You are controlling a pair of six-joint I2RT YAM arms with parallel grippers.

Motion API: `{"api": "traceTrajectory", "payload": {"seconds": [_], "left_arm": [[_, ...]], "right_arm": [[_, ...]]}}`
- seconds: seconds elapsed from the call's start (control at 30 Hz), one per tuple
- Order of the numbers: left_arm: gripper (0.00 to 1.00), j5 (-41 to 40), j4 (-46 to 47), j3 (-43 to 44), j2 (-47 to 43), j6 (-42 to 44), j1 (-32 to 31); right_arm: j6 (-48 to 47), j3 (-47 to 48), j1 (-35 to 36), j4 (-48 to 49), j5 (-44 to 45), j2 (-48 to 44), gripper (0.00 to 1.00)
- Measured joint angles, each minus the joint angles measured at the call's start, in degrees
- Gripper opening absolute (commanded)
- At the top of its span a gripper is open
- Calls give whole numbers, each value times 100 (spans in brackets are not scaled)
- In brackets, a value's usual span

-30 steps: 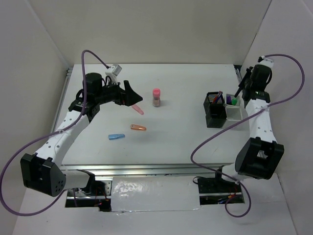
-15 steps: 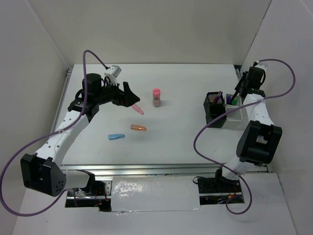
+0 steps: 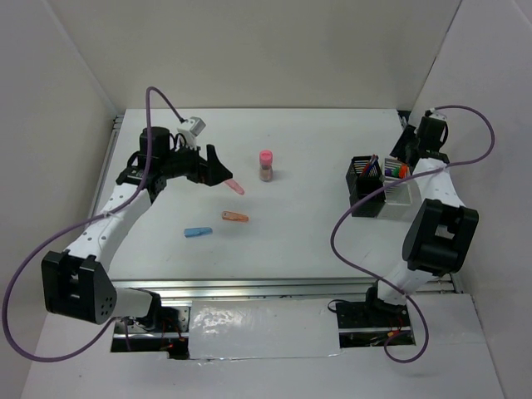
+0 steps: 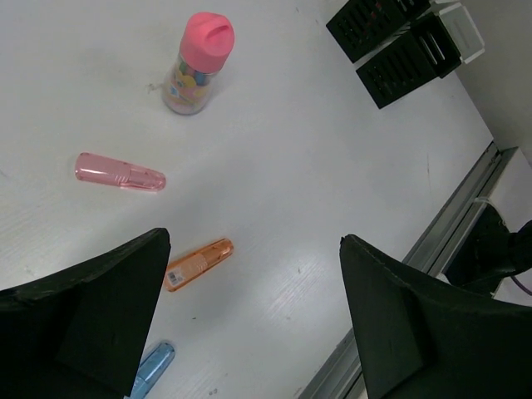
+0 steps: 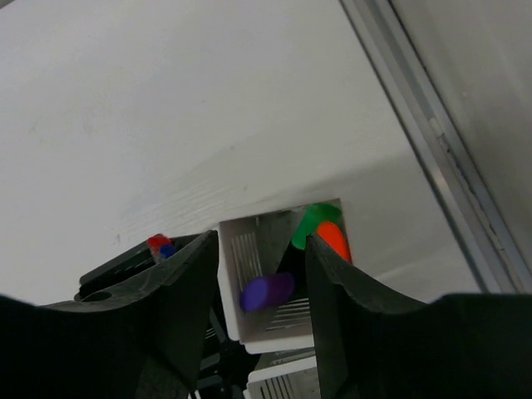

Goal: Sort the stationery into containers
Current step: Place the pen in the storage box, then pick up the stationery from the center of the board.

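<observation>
Stationery lies in two lots. Loose on the left half of the worktop (image 3: 316, 241) are a pink cap (image 4: 120, 172), an orange cap (image 4: 198, 263) and a blue cap (image 4: 158, 362). All three are translucent, tapered, flat on their sides and well apart. Farther off, a stubby cylinder (image 4: 197, 62) stands upright under a pink lid, small coloured bits showing through its clear body. At the right, red and blue pens (image 5: 160, 243) stand in the black mesh cup (image 3: 364, 198). The white tray (image 5: 237, 274) just beside it holds what look like a green-ended highlighter (image 5: 309, 223), an orange-ended highlighter (image 5: 334, 241) and a purple piece (image 5: 266, 293).

The left pincer (image 4: 253, 249) hovers over the loose caps with its jaws spread wide and empty, the orange cap near the gap and the pink one just beyond. That wide stance probably serves to straddle a small piece lying flat.

The right pincer (image 5: 262, 237) hangs directly over the tray, jaws apart with nothing clamped, the tray's contents showing through the gap. Such a place suits letting an item fall inside the walls, not beside them.
</observation>
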Motion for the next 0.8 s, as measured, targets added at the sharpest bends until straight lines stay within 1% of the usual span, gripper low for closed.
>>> {"api": "traceTrajectory", "payload": {"seconds": [0.17,0.2,0.27,0.3,0.37,0.4,0.43,0.5,0.57,0.6,0.67,0.7,0.8], "left_arm": [[90,374,74,-11,160,136,133],[85,426,109,-15,173,157,131],[82,487,120,-17,221,278,133],[78,505,101,-15,273,424,131],[72,518,-155,105,479,850,133],[65,490,-358,212,625,1088,133],[64,422,-608,345,789,1368,136],[63,260,-1139,619,1108,1980,157],[68,24,-1803,890,1425,2813,227],[69,-50,-1987,933,1491,3018,256],[72,-247,-2463,962,1615,3635,369],[75,-337,-2726,946,1668,3958,448],[78,-520,-3333,769,1725,4739,667]], "right_arm": [[15,0,-9,-341,-605,-334,51],[-9,0,-4,-404,-780,-483,51],[-94,0,55,-483,-1067,-824,50],[-155,4,103,-542,-1215,-1012,49],[-313,50,260,-697,-1504,-1331,49],[-417,101,391,-811,-1679,-1480,49],[-533,142,520,-903,-1843,-1587,48],[-765,203,822,-1117,-2124,-1757,48],[-981,205,1123,-1379,-2385,-1891,49],[-1075,205,1228,-1526,-2479,-1917,49],[-1226,142,1517,-1751,-2636,-2065,51],[-1292,85,1613,-1858,-2702,-2151,51],[-1443,-101,1779,-2061,-2844,-2415,52]]}}
